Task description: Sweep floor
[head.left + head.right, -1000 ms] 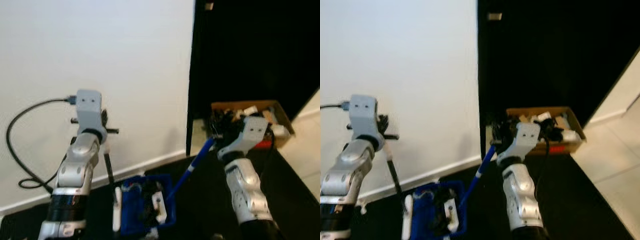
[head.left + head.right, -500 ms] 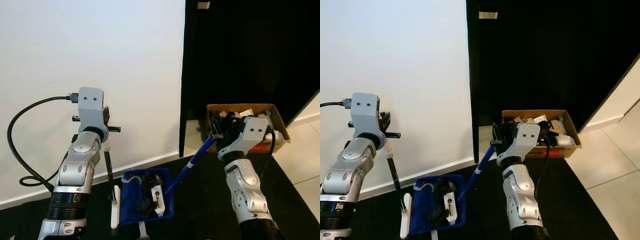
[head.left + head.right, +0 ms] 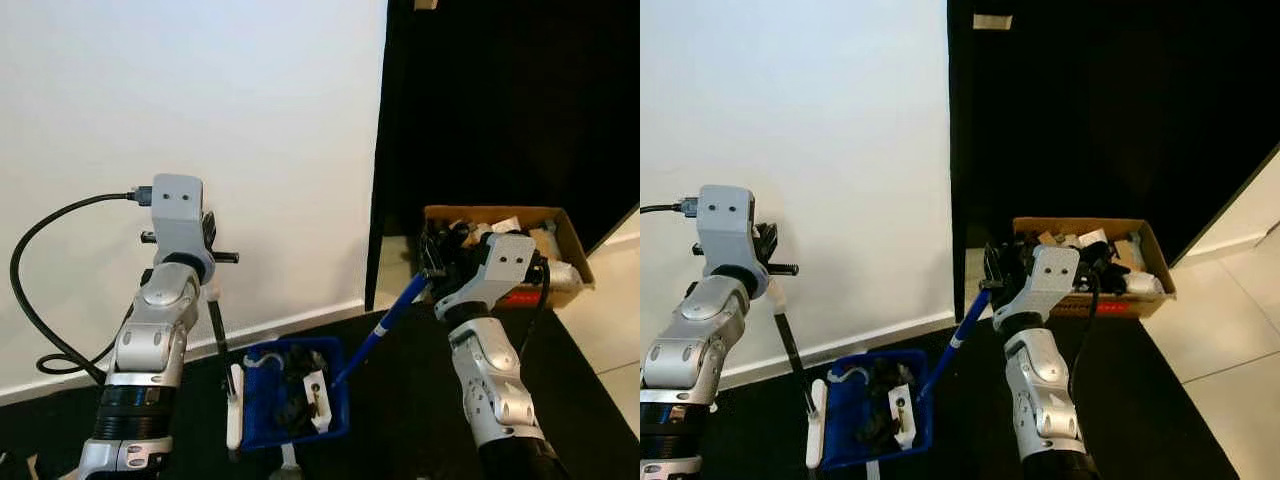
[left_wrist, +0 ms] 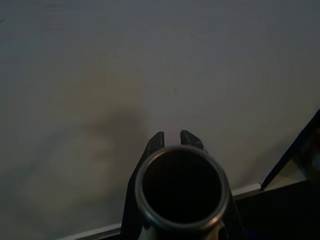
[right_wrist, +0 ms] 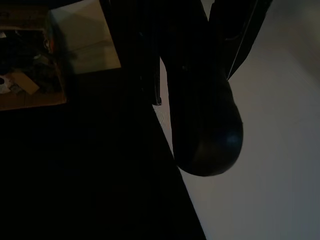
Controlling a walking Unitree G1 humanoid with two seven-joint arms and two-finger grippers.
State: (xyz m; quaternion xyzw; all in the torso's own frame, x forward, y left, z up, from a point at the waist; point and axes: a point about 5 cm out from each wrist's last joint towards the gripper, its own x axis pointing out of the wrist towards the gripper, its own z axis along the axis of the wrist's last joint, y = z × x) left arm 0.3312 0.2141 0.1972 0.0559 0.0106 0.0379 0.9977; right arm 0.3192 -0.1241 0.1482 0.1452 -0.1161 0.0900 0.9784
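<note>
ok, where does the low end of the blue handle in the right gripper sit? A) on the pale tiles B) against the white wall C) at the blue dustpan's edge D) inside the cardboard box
C: the blue handle runs down from the right gripper to the blue dustpan, joining it at its right edge.

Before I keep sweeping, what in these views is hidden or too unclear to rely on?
- Blue plastic dustpan: its contents are a dark jumble with white bits, too small to identify in the eye views.
- Brown cardboard box: partly hidden behind the right pincer and wrist.
- Right wrist view: too dark to read.
- Left pincer: the black pole's round end covers the fingers.
</note>
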